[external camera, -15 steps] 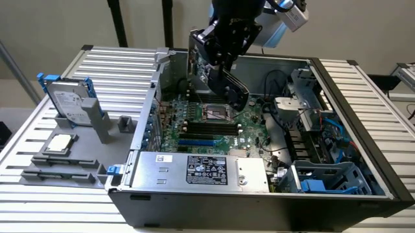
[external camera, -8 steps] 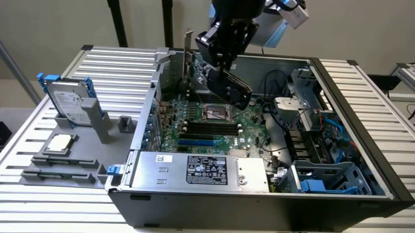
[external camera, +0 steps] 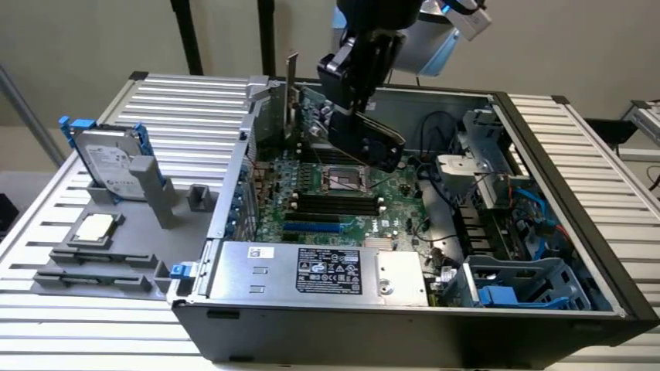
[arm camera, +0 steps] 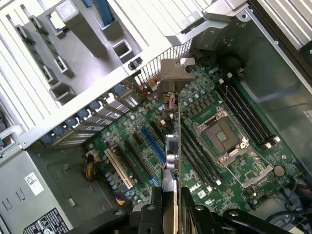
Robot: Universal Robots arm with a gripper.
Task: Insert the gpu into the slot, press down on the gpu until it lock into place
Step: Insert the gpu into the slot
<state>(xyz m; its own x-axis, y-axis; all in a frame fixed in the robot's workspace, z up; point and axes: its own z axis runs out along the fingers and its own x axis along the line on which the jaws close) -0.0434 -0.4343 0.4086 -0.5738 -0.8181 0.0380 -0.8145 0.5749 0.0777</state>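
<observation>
My gripper (external camera: 356,97) hangs over the open computer case, shut on the gpu (external camera: 373,137), a flat black card held tilted in the air above the motherboard. In the wrist view the gpu (arm camera: 173,139) appears edge-on between my fingers (arm camera: 146,212), its silver end bracket (arm camera: 176,75) at the far end near the case's back wall. The slot (external camera: 312,228) is a bright-blue strip on the green board, near the power supply and well below the card. From the wrist camera the slot (arm camera: 152,144) lies just beside the card's lower edge, apart from it.
A silver labelled power supply (external camera: 309,270) fills the case's near end. Black memory strips (external camera: 335,202) and the CPU socket (external camera: 345,178) lie under the card. Cables and a blue drive cage (external camera: 515,282) sit on the exterior view's right. A hard drive (external camera: 108,162) stands outside.
</observation>
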